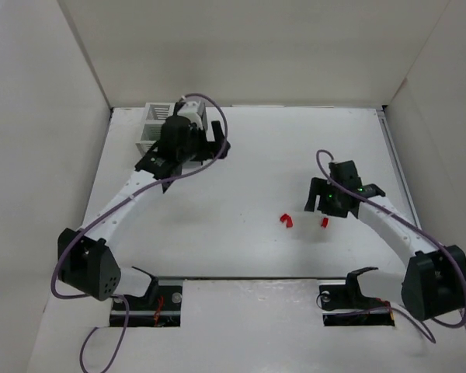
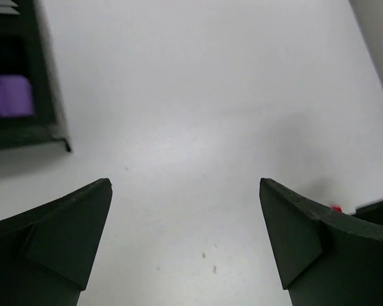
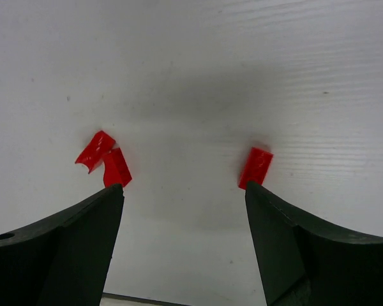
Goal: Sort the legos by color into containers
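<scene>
From above, the left arm [image 1: 140, 186] reaches to the far left of the table [image 1: 248, 148], its head over the boxes. The white box [image 1: 157, 124] shows beside it, and the black one is mostly hidden beneath. Mid-table lie the unsorted legos: a red pair [image 1: 286, 220] and a single red [image 1: 325, 222]. The right gripper [image 1: 324, 207] hangs just over them, probably because they are the next pick.

In the left wrist view, the left gripper [image 2: 185, 236] stands wide apart over bare table with nothing between its fingers. The black box [image 2: 51, 83] sits at the left edge and holds a purple lego [image 2: 9, 95], so that colour looks sorted.

In the right wrist view, the right gripper is apart too and grips nothing. The pair lies off its left fingertip, the two bricks touching. The single lies off the right fingertip. Neither is between the jaws, so I judge the gripper must centre on one brick. The single looks easier, since it lies alone.
</scene>
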`<action>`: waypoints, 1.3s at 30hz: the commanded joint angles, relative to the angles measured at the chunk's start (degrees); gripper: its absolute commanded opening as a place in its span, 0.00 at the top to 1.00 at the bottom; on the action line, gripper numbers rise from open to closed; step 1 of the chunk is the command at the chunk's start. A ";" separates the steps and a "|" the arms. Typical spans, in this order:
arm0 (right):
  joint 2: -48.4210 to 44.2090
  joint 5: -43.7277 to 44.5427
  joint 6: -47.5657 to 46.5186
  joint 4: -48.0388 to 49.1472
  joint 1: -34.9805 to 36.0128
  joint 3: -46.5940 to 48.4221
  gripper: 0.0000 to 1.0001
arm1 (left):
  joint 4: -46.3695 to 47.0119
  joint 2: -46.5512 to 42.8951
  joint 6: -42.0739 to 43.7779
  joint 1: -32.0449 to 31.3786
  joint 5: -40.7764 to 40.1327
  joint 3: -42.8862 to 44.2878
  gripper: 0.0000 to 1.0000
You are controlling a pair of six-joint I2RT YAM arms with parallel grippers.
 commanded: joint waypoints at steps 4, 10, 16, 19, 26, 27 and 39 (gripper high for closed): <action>6.05 2.75 -4.17 4.74 14.73 3.86 0.19 | 4.97 -3.83 -4.89 -6.23 5.08 -9.74 0.00; 13.96 6.16 -4.87 5.98 22.48 6.15 0.30 | 2.86 -7.00 -7.62 -6.24 1.14 -14.75 0.00; 17.66 13.20 -1.19 3.43 25.48 7.56 0.38 | 2.15 -9.28 -7.62 -6.24 0.08 -15.90 0.00; 17.66 13.82 0.30 3.96 25.48 6.86 0.42 | 2.15 -9.29 -7.62 -6.24 0.08 -15.90 0.00; 18.89 15.40 1.36 5.02 25.48 5.71 0.53 | 1.01 -9.29 -7.62 -6.24 -0.44 -15.29 0.00; 18.89 15.40 1.37 5.71 25.48 5.71 0.54 | 1.01 -9.29 -7.62 -6.24 -0.44 -15.29 0.00; 19.42 14.88 0.66 7.92 25.48 4.48 0.71 | 1.01 -9.82 -7.62 -6.24 -0.97 -15.29 0.00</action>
